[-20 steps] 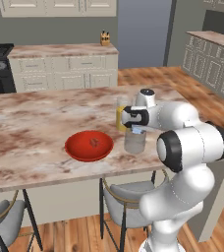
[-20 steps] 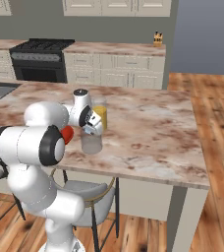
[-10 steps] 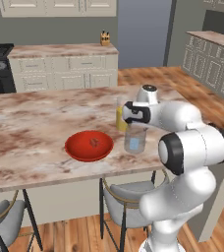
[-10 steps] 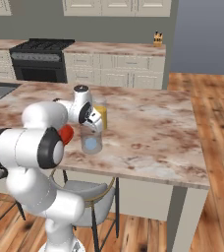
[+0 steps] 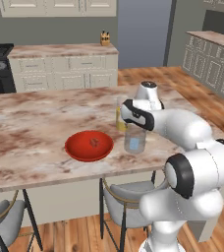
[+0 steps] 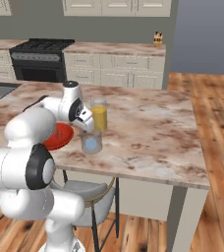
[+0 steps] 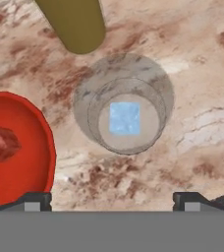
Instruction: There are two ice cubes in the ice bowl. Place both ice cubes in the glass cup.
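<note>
Marble-patterned worktop (image 5: 30, 142) of a kitchen island, carrying, in descending size: the ice bowl (image 5: 89, 146), a shallow red dish; a taller glass of orange liquid (image 6: 99, 113); and the glass cup (image 5: 134, 140), a short clear tumbler standing just beside the bowl and in front of the tall glass. The gripper (image 7: 111, 199) hangs directly above the cup, jaws spread wide and holding nothing; its two dark fingertips (image 7: 34, 201) sit well apart at the bottom of the hand view. The pale blue-white ice cube (image 7: 124, 118) lies flat on the floor of the cup, so one of two transfers appears complete. The reddish-brown ice cube (image 7: 2, 144) rests in the bowl, near its centre in the left base view. Risks, as judged from this layout: the remaining cube is small, so a slightly off-centre closure could squeeze it sideways out of the jaws or push it across the bowl; a low sideways sweep from cup to bowl could clip the cup's rim or tip the tall glass close behind it. Limits of view: the bowl is cut by the left edge of the hand view, the tall glass shows there only as a dark ochre column cropped at the top, and the arm's wrist covers the cup's rim in both base views.
</note>
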You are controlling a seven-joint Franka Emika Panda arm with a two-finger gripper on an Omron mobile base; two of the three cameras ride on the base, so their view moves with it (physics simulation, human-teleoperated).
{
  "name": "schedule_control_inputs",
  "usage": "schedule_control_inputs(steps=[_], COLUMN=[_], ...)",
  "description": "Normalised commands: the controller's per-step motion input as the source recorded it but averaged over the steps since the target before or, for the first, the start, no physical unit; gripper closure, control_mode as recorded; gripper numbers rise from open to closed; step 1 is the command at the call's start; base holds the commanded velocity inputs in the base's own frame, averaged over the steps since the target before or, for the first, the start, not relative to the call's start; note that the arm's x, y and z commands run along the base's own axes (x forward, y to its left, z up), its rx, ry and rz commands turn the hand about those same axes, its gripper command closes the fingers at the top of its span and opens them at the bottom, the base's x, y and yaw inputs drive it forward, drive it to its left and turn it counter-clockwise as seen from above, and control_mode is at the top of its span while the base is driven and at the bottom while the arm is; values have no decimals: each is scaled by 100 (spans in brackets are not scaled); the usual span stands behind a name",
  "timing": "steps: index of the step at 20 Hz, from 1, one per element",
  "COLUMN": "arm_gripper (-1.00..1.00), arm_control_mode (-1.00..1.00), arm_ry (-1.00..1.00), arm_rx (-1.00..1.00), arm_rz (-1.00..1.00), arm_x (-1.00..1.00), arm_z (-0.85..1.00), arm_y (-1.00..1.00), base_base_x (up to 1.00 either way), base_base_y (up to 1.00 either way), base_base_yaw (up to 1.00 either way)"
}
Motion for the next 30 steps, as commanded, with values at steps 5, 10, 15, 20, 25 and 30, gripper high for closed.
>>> schedule_control_inputs(steps=[5, 10, 15, 20, 25, 30], arm_gripper=[-100, -100, -100, -100, -100, -100], arm_control_mode=[-100, -100, -100, -100, -100, -100], arm_ry=[-5, -3, 0, 2, 1, 0], arm_rx=[0, 0, -2, -10, -14, -9], arm_rz=[9, 22, 39, 27, 7, 1], arm_x=[4, 31, 24, 0, 13, 11], arm_z=[3, 0, -7, -5, -26, -36], arm_y=[89, 57, 20, 17, 45, 38], base_base_x=[0, 0, 0, 0, 0, 0], base_base_y=[0, 0, 0, 0, 0, 0], base_base_yaw=[0, 0, 0, 0, 0, 0])
